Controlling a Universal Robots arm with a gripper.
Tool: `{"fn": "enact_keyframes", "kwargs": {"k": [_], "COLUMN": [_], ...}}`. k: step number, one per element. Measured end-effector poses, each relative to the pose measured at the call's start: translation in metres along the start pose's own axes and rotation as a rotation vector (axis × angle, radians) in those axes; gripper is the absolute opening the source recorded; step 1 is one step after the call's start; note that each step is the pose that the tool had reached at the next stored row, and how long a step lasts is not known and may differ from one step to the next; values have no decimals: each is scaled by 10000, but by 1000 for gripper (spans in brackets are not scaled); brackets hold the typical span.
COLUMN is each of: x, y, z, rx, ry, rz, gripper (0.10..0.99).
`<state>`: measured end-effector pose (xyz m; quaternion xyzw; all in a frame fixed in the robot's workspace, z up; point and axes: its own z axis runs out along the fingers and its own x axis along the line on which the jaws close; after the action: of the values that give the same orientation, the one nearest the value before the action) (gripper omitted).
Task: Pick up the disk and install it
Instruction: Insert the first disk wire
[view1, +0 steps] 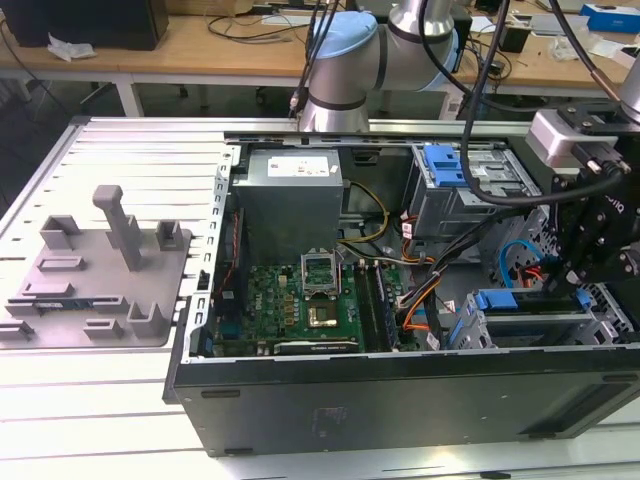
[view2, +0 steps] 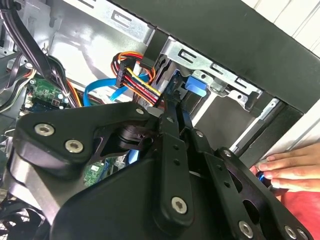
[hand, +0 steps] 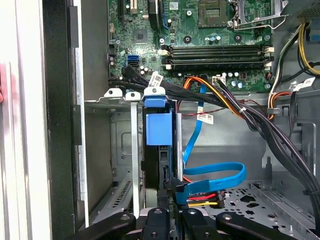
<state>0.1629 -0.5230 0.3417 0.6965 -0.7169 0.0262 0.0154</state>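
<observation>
Gripper (view1: 578, 288) of the arm hung low over the open computer case (view1: 400, 400), at the exterior view's right, above the metal drive cage (hand: 116, 95) in the near corner. Its black fingers (view2: 170, 150) were brought close together and clamped on the disk (hand: 159, 127), one on each flat side.

On the exterior view's left of the case, the grey fixture tray (view1: 60, 310) lay on the slatted table (view1: 120, 170), well apart from the gripper. Inside the case, the green motherboard (view1: 300, 300) covered part of the floor.

The disk stood on its edge in a slot of the drive cage, just beside the dark outer wall of the case. From this angle it showed as a thin dark slab with a bright blue plastic carrier along its edge, and a blue tab (view2: 195, 85) at the far end. Its broad faces were turned away, so I could not see them.

A flat blue data cable (hand: 220, 175) curved near the disk, with a bundle of coloured wires (view2: 137, 80) beside it. In the second wrist view, a person's hand (view2: 287, 167) rested at the outer wall of the case.
</observation>
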Motion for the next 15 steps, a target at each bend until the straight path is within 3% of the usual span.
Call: {"fn": "enact_keyframes", "kwargs": {"k": [12, 13, 15], "x": [-4, -4, -3], "y": [0, 0, 0], "z": [61, 64, 46], "rx": [0, -2, 0], "ry": [-3, -11, -1], "rz": [-1, -1, -1], "gripper": [169, 180, 306]}}
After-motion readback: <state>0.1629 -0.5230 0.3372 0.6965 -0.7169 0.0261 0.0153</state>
